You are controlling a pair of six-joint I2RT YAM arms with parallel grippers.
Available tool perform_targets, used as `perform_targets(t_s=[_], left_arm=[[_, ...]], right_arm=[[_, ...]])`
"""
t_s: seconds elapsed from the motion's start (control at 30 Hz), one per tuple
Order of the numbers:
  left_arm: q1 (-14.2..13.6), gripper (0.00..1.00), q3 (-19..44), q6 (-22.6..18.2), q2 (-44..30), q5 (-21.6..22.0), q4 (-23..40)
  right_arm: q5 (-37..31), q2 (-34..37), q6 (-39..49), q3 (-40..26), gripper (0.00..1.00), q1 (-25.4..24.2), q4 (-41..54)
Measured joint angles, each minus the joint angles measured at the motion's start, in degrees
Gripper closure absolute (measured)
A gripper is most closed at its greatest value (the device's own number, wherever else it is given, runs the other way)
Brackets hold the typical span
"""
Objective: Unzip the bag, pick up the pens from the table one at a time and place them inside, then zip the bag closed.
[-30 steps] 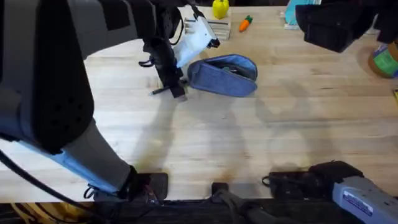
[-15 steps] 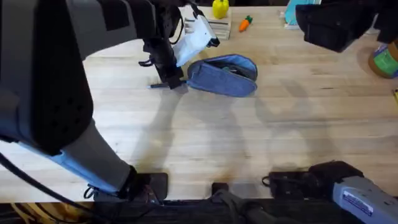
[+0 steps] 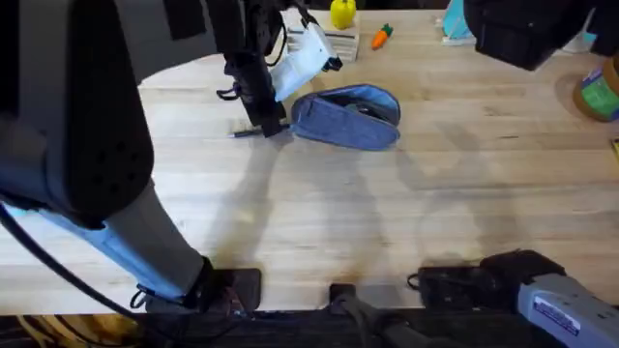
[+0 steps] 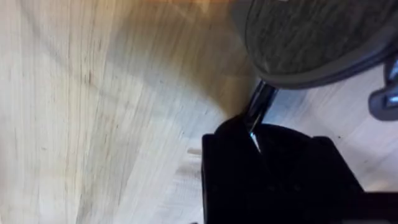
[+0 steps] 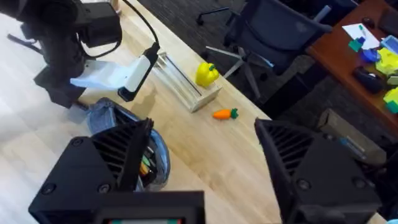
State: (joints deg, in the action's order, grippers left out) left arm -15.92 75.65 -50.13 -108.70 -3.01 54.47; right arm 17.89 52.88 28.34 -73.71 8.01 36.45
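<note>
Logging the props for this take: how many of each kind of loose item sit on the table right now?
Blue-grey bag: 1
Black pen, held at the left gripper: 1
Yellow toy pepper: 1
Toy carrot: 1
Clear rack: 1
Jar with a green label: 1
Rack with teal dishes: 1
Total: at least 7

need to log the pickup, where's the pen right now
In the overhead view the pen lies low over the table, held in the left claw, just left of the bag.
</note>
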Motion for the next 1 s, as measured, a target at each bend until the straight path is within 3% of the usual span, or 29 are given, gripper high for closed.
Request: perform_targets(t_s=[0.23, 0.53, 0.77, 1.0], left_arm=[[0.1, 0.96, 3.7, 0.0, -0.8, 1.2, 3.4], [0.1, 0.959, 15.7, -0.4, 4.5, 0.0, 6.2], [-3.1, 0.959, 19.4, -3.9, 10.3, -7.1, 6.3], [-8.7, 0.959, 19.5, -7.2, 11.8, -21.3, 4.4]], right_arm=[[0.0, 0.0, 0.0, 0.0, 0.007, 0.0, 0.1], [0.0, -2.2, 0.0, 0.0, 0.007, 0.0, 1.4], [-1.2, -6.8, 0.0, 0.0, 0.007, 0.0, 5.0], [-4.1, -8.2, 0.0, 0.0, 0.007, 0.0, 9.0]])
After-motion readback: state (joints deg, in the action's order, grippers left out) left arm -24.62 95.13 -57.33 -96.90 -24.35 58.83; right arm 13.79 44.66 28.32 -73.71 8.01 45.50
